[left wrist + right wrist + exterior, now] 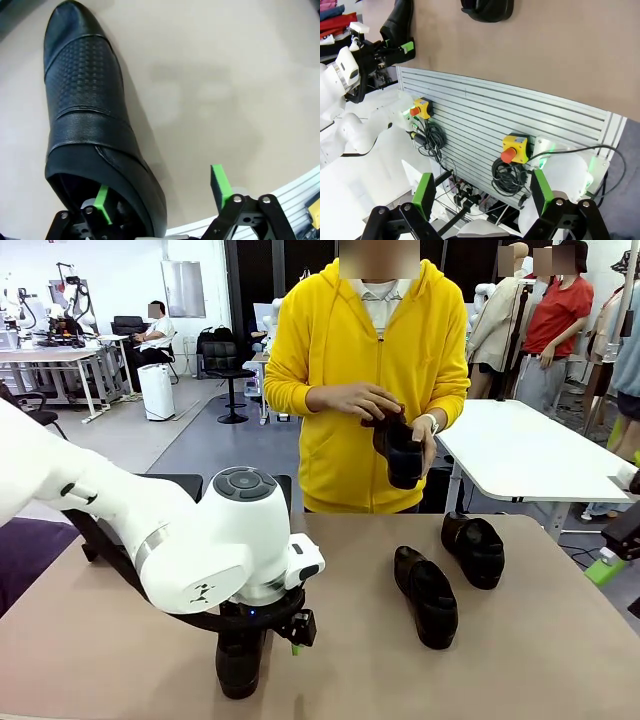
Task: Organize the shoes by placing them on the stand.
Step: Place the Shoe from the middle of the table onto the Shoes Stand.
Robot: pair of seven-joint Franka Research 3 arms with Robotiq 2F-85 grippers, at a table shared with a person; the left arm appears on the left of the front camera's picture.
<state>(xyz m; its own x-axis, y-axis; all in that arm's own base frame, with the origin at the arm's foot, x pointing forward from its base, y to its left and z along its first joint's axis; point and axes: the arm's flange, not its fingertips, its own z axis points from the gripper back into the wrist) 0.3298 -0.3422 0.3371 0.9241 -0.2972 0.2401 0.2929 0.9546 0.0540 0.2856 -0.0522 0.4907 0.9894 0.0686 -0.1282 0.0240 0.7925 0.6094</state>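
Observation:
One black shoe (85,115) lies on the tan table at the near left. My left gripper (161,192) is lowered over its heel end, open, with one green pad (102,202) inside the shoe's opening and the other outside its side wall. From the front the same shoe (235,675) shows under the left gripper (262,640). Two more shoes (425,595) (475,548) lie right of the middle. The person holds another shoe (400,450) in both hands. A low black stand (175,485) shows partly behind the left arm. My right gripper (484,192) is open and holds nothing.
The right gripper (612,558) hangs at the table's right edge, above a slatted aluminium base (520,115) with two yellow stop buttons and cables. The person in a yellow hoodie stands at the far side. A white table (530,455) stands behind on the right.

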